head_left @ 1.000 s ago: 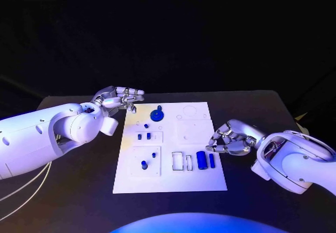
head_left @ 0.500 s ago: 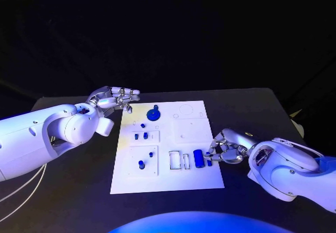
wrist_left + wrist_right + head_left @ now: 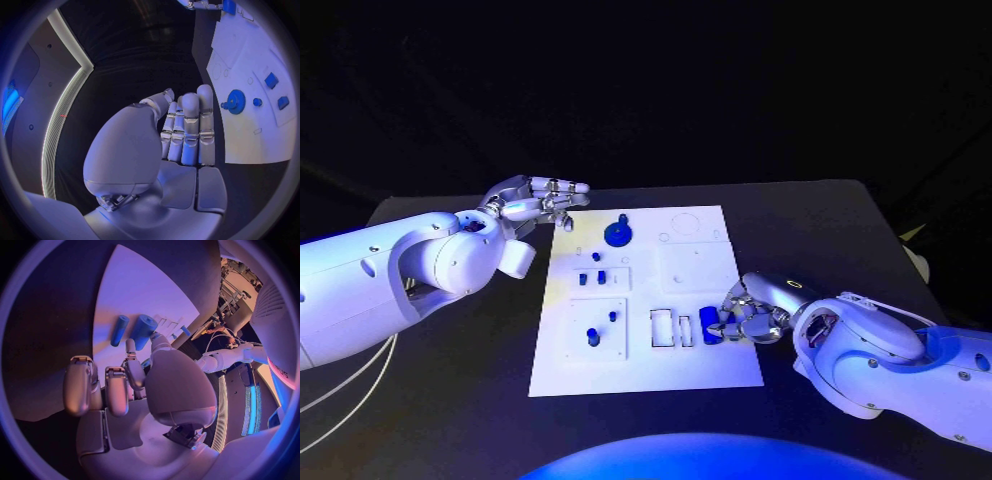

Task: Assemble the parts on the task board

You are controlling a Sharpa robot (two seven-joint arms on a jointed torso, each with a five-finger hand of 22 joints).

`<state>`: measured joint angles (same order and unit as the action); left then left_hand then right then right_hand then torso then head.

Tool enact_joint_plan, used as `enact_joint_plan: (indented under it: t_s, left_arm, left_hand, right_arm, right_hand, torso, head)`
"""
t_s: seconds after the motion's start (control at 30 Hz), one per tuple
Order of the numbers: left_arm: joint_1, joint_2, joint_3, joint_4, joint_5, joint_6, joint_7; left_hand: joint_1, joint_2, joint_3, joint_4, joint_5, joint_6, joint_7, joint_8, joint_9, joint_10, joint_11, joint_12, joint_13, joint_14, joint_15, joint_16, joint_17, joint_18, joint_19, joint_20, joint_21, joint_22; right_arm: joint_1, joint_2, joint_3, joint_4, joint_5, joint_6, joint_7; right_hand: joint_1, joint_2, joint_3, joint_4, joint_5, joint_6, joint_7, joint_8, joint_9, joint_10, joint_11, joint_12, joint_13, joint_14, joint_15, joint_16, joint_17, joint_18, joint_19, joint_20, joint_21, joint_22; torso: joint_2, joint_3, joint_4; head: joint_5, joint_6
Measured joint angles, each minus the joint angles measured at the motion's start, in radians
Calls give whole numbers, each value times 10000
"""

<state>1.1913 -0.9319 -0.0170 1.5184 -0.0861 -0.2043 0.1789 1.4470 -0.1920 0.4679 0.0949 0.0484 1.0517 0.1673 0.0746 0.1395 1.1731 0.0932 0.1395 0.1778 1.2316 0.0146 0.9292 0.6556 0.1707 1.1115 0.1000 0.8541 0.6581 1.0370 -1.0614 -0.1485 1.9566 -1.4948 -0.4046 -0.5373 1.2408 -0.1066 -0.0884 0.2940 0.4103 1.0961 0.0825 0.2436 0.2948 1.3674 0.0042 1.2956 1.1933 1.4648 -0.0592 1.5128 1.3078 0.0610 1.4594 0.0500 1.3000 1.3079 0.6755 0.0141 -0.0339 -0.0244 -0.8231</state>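
At board's right edge my right hand reaches the blue cylinder; grasp unclear. Left hand hangs off the far-left corner, fingers curled, holding nothing.

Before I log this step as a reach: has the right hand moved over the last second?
Yes. The right hand has come in over the task board edge, toward the thick blue cylinder lying near the board's right side.

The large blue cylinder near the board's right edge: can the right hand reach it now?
Probably yes: the right hand is right beside the large blue cylinder, with nothing between them on the white task board.
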Motion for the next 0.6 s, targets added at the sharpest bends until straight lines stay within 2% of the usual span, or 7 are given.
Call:
enact_joint_plan:
  t_s: [0.4,0.6]
  left_arm:
    - [-1,-39,0,18,1,31,-15]
    - [-2,-61,0,32,1,69,-42]
  left_hand:
    - [0,0,-27,27,0,0,0,0,-11,-36,37,0,-1,-35,35,-58,-67,-1,0,0,-42,-13]
    - [-40,40,-27,27,0,0,0,0,-10,-36,36,0,-2,-35,35,-58,-67,-2,0,0,-41,-14]
  right_arm:
    - [-54,397,4,-352,-64,26,-102]
    - [-121,603,14,-574,-84,44,-127]
  right_hand:
    - [-198,39,-197,0,38,-36,-35,39,136,-16,-15,0,-6,0,0,0,-1,0,-1,0,-50,-2]
    - [-222,63,-331,-5,-118,-57,-56,78,212,-16,-15,-6,13,0,1,0,-2,0,-1,0,-105,-2]
  torso:
    - [1,-1,-7]
    - [2,-1,-5]
  head:
    - [101,-23]
    - [113,-28]
